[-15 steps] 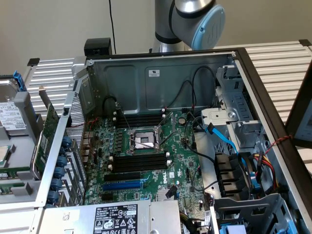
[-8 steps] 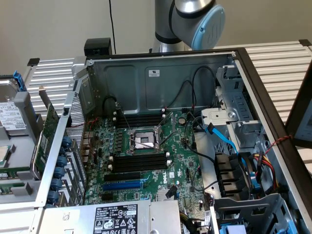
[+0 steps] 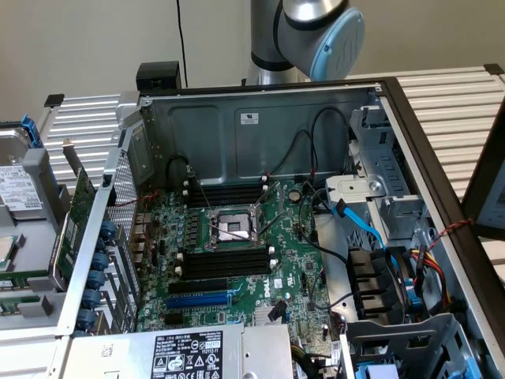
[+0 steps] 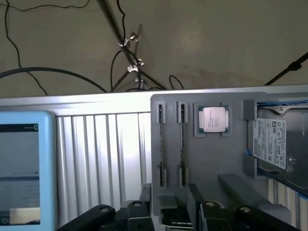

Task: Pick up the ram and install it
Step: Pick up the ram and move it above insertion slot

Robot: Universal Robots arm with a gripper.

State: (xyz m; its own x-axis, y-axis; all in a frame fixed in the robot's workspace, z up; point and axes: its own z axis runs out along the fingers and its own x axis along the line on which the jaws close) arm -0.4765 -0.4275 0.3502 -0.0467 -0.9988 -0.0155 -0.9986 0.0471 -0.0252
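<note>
Two ram sticks [image 4: 161, 144] [image 4: 181, 144] stand on edge side by side in a grey holder tray [image 4: 226, 163], seen as thin dark strips. In the wrist view my gripper [image 4: 169, 191] hovers over the near end of those sticks, open, its black fingers [image 4: 145, 204] straddling the pair with nothing held. In the exterior view the same tray [image 3: 39, 170] lies at the left, with green ram strips [image 3: 24, 279] at its lower end. The motherboard's long black ram slots [image 3: 229, 260] [image 3: 225, 192] flank the CPU socket [image 3: 230, 227] inside the open case.
A CPU chip [image 4: 211, 119] and a hard drive [image 4: 274, 144] sit on the tray beside the sticks. A green expansion card [image 3: 75, 213] leans by the case wall. A blue-edged screen [image 4: 24, 168] lies on the slatted table [image 4: 106, 154]. The arm's joint [image 3: 331, 35] rises behind the case.
</note>
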